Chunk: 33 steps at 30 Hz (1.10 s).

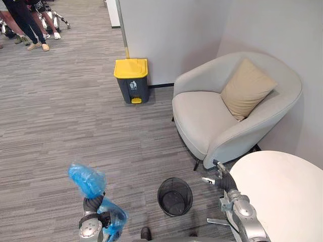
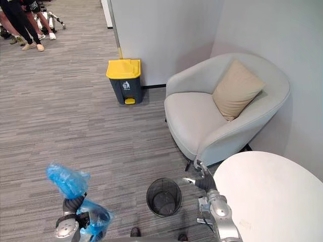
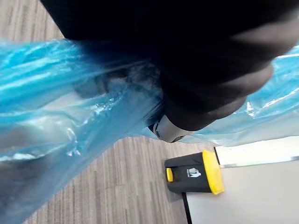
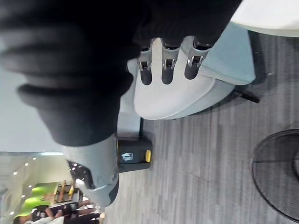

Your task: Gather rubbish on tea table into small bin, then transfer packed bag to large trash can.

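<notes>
A crumpled blue plastic bag (image 1: 87, 180) is held up at the lower left, with my left hand (image 1: 93, 202) shut on it; more of the bag (image 3: 70, 102) wraps round the hand and hides most of its fingers. The large grey trash can with a yellow lid (image 1: 132, 80) stands by the far wall, lid down. A small black mesh bin (image 1: 175, 196) stands on the carpet between my arms, with no liner in it. My right hand (image 1: 218, 177) hovers by the edge of the white round tea table (image 1: 282, 191), its fingers (image 4: 163, 70) relaxed and holding nothing.
A light grey armchair (image 1: 212, 121) with a tan cushion (image 1: 247, 88) stands beyond the table against the wall. Open grey carpet (image 1: 65, 116) lies between me and the trash can. People's legs (image 1: 28, 25) show at the far left.
</notes>
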Available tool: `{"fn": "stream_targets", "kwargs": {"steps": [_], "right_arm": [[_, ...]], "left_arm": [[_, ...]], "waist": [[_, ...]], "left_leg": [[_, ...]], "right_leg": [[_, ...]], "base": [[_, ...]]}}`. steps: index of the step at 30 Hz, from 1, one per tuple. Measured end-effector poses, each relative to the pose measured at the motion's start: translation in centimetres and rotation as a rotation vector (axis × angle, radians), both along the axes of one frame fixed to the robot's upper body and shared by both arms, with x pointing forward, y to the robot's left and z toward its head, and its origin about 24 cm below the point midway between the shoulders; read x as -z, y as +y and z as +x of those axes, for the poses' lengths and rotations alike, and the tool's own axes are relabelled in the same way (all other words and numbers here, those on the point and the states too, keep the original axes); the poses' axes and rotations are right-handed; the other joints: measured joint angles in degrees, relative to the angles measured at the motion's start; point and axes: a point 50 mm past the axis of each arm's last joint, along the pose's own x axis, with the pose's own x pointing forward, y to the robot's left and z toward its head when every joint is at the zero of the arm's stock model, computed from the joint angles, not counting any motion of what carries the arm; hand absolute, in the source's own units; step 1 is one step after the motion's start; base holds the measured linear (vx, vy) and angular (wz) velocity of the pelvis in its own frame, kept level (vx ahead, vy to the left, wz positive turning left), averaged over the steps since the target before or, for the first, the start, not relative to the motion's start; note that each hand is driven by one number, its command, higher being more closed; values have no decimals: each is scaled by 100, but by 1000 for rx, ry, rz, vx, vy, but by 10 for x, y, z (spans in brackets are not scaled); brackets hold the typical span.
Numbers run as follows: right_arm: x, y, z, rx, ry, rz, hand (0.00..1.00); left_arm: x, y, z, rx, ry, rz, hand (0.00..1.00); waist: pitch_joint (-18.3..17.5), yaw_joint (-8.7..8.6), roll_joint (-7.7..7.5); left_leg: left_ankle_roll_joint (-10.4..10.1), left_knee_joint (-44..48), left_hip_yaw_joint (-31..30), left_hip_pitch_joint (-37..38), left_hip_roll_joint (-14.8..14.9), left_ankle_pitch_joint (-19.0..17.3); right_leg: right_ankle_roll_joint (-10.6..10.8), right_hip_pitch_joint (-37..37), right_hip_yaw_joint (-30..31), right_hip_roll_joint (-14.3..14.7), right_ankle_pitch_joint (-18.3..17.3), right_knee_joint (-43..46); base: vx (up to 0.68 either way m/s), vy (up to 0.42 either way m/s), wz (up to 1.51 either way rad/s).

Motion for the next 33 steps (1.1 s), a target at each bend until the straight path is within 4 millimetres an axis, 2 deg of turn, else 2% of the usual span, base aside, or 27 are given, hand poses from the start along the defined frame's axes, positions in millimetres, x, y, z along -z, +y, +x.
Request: {"fn": "stream_targets", "kwargs": {"steps": [11, 16, 22, 26, 33], "right_arm": [[23, -3, -12, 16, 117, -1, 0], [27, -2, -15, 15, 139, -7, 0], [36, -1, -18, 8, 187, -20, 0], [37, -2, -18, 16, 189, -32, 0], [38, -2, -14, 10, 208, -58, 0]], "left_arm": [[15, -3, -10, 7, 74, -40, 100], [19, -7, -13, 19, 97, -53, 100], [24, -17, -13, 79, 119, -81, 100], [25, -21, -13, 109, 123, -93, 100], [25, -23, -11, 123, 118, -95, 100]], "waist": [[94, 1, 1], [203, -5, -8], [222, -1, 7], [250, -2, 25], [503, 12, 41]], "left_leg": [[-10, -1, -33, 69, 1, -23], [-10, -1, -33, 104, 0, -23], [-14, -1, -31, 141, 1, -32], [-14, -1, -11, 183, 3, -47], [10, 38, 205, 171, 3, -50]], "right_leg": [[-8, 82, -33, 3, -43, 12], [-16, 113, -33, 0, -75, 15], [-20, 138, -29, -3, -77, 74], [25, 136, -6, -5, -135, 109], [2, -149, 240, -25, -179, 451]], "base": [[9, -1, 2], [0, 0, 0], [0, 0, 0], [-1, 1, -2], [8, 14, -16]]}}
